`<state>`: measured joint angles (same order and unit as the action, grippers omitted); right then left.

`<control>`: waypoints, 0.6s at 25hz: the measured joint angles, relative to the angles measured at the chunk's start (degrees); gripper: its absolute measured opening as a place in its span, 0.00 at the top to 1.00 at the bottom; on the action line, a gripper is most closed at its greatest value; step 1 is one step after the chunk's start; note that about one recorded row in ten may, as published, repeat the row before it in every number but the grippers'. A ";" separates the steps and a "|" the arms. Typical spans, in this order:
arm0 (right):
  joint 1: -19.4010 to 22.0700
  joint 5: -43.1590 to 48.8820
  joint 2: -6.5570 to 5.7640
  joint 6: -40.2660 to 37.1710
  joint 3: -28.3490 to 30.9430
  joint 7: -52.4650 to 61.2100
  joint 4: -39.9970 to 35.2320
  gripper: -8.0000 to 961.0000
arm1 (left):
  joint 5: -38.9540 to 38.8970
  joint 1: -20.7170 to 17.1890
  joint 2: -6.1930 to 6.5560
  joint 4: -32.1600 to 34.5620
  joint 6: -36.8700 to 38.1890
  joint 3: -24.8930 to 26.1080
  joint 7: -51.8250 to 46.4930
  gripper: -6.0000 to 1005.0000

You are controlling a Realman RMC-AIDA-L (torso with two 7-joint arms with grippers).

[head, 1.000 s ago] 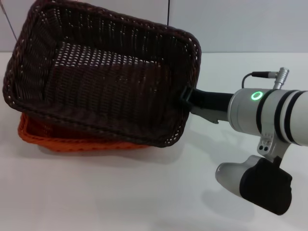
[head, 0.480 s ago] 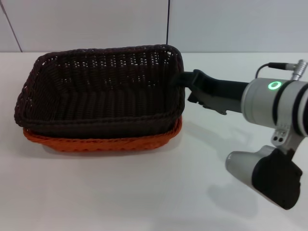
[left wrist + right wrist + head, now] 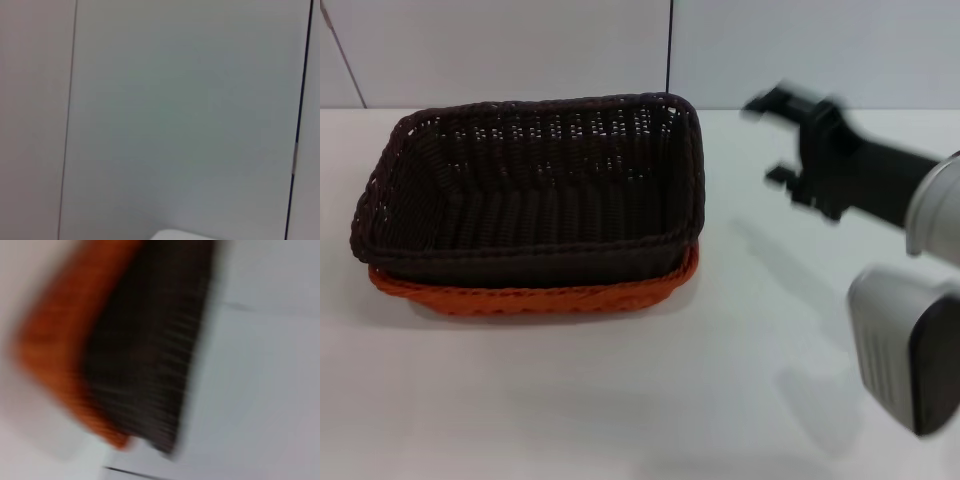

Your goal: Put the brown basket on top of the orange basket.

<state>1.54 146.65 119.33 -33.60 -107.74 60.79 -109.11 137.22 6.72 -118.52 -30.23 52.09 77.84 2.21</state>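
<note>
Brown basket [image 3: 535, 185] is sitting nested in the orange basket [image 3: 535, 292] on the desk [image 3: 620, 400], released as the right claw [image 3: 780, 140], spread and empty, is pulling away.

Brown basket [image 3: 530, 185]: dark brown, near black, open-weave wicker sides, braided rim. Orange basket [image 3: 535, 292]: bright orange weave, same pattern. Table [image 3: 620, 400]: plain white. Wall [image 3: 520, 50]: pale grey panels, dark seams. Right gripper [image 3: 775, 135]: black, on a silver-grey arm with black cover.
</note>
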 joint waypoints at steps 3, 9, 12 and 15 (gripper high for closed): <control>3.21 -8.28 0.19 15.56 -0.72 5.45 2.62 0.18 | 0.00 0.07 0.11 0.24 0.10 0.19 0.09 0.21; -0.33 -26.49 -0.21 51.76 -3.81 22.10 18.96 0.18 | 0.15 -0.04 0.32 1.13 4.67 1.16 0.22 0.21; -1.61 -31.61 -0.22 63.28 -4.34 32.74 24.44 0.18 | 0.26 -0.33 0.32 1.49 6.55 2.26 -0.26 0.21; -1.86 -32.69 -0.38 67.46 -3.88 42.05 27.86 0.18 | 0.43 -0.12 0.33 2.92 6.96 2.47 -0.10 0.21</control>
<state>-0.32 113.97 118.95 33.86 -111.62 102.83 -81.25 137.65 6.60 -118.19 -27.31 59.04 80.31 2.11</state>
